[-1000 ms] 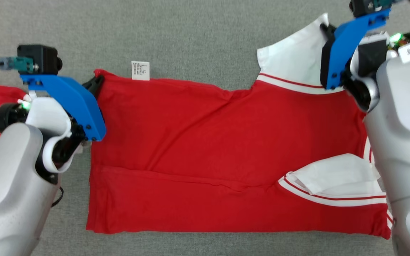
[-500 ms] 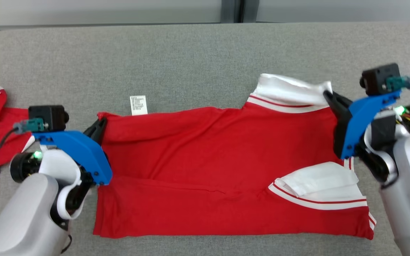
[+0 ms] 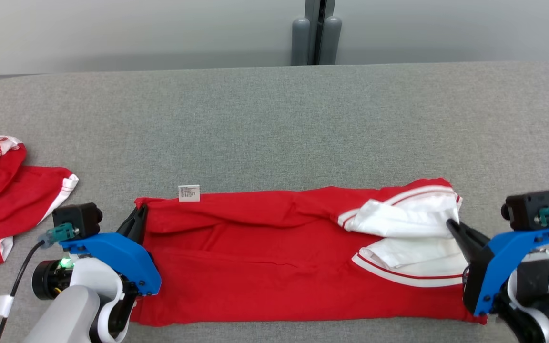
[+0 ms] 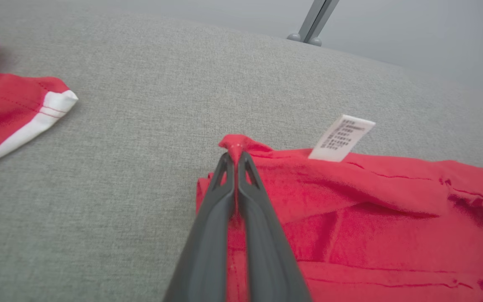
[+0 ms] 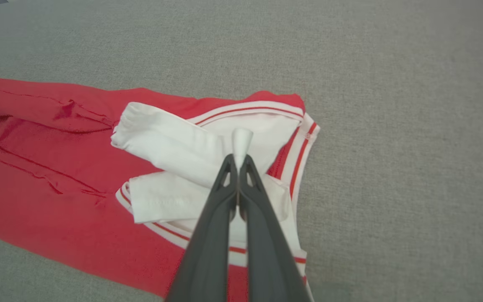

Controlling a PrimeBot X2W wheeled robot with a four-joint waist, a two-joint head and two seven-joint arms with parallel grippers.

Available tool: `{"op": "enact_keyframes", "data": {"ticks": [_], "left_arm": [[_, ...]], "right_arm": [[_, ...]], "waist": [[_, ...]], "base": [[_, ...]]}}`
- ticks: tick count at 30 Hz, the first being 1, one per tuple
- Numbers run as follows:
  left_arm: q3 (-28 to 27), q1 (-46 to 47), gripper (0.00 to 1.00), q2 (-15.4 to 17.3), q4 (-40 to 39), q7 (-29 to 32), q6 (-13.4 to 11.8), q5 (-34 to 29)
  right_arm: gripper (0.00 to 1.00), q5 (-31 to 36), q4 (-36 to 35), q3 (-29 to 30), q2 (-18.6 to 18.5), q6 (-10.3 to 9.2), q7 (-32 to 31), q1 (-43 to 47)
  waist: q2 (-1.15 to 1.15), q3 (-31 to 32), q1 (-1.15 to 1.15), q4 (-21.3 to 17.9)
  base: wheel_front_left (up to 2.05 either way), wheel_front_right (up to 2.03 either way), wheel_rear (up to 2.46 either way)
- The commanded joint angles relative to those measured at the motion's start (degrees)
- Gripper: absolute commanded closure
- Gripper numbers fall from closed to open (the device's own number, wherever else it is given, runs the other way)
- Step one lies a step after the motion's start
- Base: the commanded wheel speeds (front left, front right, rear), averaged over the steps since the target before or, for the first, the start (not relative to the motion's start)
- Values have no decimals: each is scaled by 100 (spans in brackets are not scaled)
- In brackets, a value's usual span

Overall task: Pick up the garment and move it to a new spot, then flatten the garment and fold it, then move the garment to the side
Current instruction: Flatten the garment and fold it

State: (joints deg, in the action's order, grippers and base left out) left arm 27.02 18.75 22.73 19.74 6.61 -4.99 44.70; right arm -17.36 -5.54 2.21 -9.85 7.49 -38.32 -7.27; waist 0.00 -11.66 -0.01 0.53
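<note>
Our left gripper (image 4: 235, 156) pinches the shirt's (image 3: 265, 267) red hem corner and our right gripper (image 5: 239, 161) pinches the white sleeve (image 5: 170, 147), both clamped tight. We reckon gripping both ends gets us a straight fold. The shirt lies lengthwise along the table's (image 3: 274, 119) near edge.

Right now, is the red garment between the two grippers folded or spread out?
Folded, partly: the garment lies as a narrow band, its far edge doubled over, its white sleeves overlapping at one end.
</note>
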Motion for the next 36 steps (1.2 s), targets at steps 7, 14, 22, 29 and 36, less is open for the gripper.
{"op": "enact_keyframes", "data": {"ticks": [7, 14, 22, 29, 36], "left_arm": [[-10, -164, 100, -55, 159, -393, -136, -137], [44, -302, 0, -195, 239, -488, -103, -44], [-170, -743, 0, -370, -37, -1354, -89, 43], [-295, -994, 0, -515, -358, -2091, -99, -310], [-448, -1177, 0, -533, -459, -2185, -13, -1184]], "right_arm": [[100, 123, -335, 107, 275, 2, -136, 593], [0, 259, -387, 132, 374, 2, -384, 934], [0, 354, -720, 454, 512, 2, -504, 1245], [0, 435, -686, 896, 669, 1, -28, 1070], [0, 302, 82, 1210, 692, 2, 319, 775]], "waist": [[0, 75, 1, -19], [0, 176, 1, 0], [0, 437, 1, 67], [0, 676, 1, 174], [0, 892, 1, 257]], "base": [[0, 0, 0], [0, 0, 0], [0, 0, 0], [0, 0, 0], [0, 0, 0]]}}
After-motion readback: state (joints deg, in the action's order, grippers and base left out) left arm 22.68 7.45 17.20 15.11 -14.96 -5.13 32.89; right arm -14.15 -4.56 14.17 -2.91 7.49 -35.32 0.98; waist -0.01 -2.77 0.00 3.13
